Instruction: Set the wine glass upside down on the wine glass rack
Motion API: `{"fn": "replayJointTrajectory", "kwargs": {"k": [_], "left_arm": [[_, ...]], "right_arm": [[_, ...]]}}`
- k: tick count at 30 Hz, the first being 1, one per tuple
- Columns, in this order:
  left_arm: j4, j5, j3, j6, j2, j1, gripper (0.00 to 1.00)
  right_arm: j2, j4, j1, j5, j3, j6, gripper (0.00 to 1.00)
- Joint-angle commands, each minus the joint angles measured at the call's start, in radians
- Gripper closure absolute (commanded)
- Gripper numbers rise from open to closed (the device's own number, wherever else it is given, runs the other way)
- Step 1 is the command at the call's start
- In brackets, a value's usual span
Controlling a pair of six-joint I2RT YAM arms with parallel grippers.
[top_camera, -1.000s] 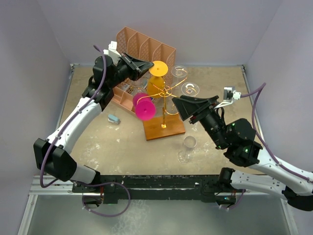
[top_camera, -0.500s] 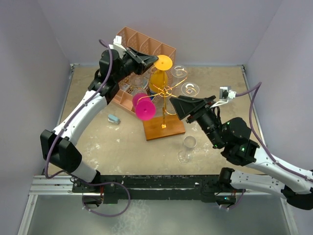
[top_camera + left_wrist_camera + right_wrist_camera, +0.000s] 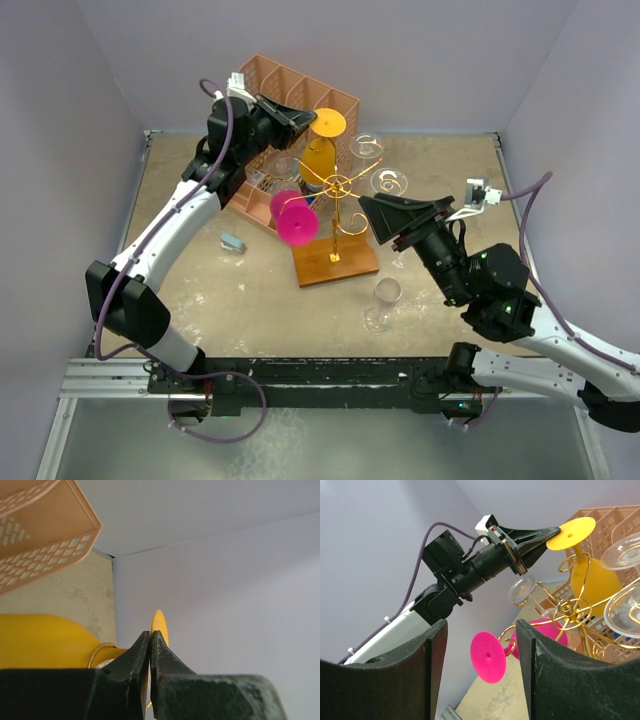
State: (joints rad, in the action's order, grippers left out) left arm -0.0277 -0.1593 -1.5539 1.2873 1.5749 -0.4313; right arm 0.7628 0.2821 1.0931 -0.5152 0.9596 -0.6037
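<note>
The yellow wine glass [image 3: 320,158] hangs upside down, foot [image 3: 331,123] uppermost, at the back of the wine glass rack [image 3: 338,186]. That rack is gold wire on a brown wooden base [image 3: 352,264]. My left gripper [image 3: 312,121] is shut on the rim of the yellow foot [image 3: 159,624]. A gold curl [image 3: 101,650] loops by the stem next to the bowl [image 3: 45,640]; I cannot tell whether it bears the glass. My right gripper [image 3: 384,222] hovers open just right of the rack, with nothing between its fingers [image 3: 437,670].
A pink glass [image 3: 295,222] hangs on the rack's left arm, clear glasses [image 3: 388,182] on its right arms. Another clear glass [image 3: 381,305] stands on the table by the base. The peach slotted organizer [image 3: 300,90] stands behind. A small grey-blue object [image 3: 233,242] lies at left.
My left gripper has carried the yellow glass a little toward the back. The right gripper has shifted slightly right, still open.
</note>
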Motion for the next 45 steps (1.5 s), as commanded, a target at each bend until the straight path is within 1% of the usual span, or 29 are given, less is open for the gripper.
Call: {"fn": "replayJointTrajectory", "kwargs": {"k": [1,5,11,14,19,26,29,34,38,42,45], "left_arm": [[-0.005,0.079,-0.046,-0.051,-0.013,0.004,1.00],[-0.038,0.101,-0.044,-0.070,-0.026,0.008,0.99],[-0.094,0.156,-0.033,-0.110,-0.069,0.009,0.94],[-0.149,0.180,-0.047,-0.137,-0.085,0.009,0.91],[-0.195,0.202,-0.068,-0.165,-0.099,0.009,0.80],[-0.267,0.245,-0.114,-0.226,-0.108,0.009,0.70],[-0.312,0.256,-0.131,-0.273,-0.129,0.009,0.64],[-0.388,0.270,-0.134,-0.384,-0.217,0.009,0.59],[-0.485,0.233,-0.129,-0.502,-0.306,0.008,0.56],[-0.553,0.083,-0.074,-0.611,-0.384,0.008,0.54],[-0.602,-0.007,-0.005,-0.659,-0.451,0.008,0.52]], "right_arm": [[-0.014,0.028,0.003,-0.031,0.012,-0.008,0.41],[-0.014,0.029,0.003,-0.031,0.007,-0.008,0.41],[-0.014,0.034,0.004,-0.029,0.001,-0.011,0.41],[-0.014,0.034,0.003,-0.028,-0.001,-0.011,0.41],[-0.013,0.038,0.004,-0.026,-0.003,-0.014,0.41],[-0.016,0.037,0.004,-0.032,-0.011,-0.028,0.41],[-0.017,0.036,0.003,-0.038,-0.011,-0.033,0.41],[-0.021,0.037,0.003,-0.041,-0.013,-0.036,0.41],[-0.020,0.040,0.003,-0.037,-0.015,-0.036,0.41],[-0.018,0.054,0.004,-0.034,-0.020,-0.036,0.41],[-0.018,0.058,0.004,-0.029,-0.023,-0.037,0.41]]}}
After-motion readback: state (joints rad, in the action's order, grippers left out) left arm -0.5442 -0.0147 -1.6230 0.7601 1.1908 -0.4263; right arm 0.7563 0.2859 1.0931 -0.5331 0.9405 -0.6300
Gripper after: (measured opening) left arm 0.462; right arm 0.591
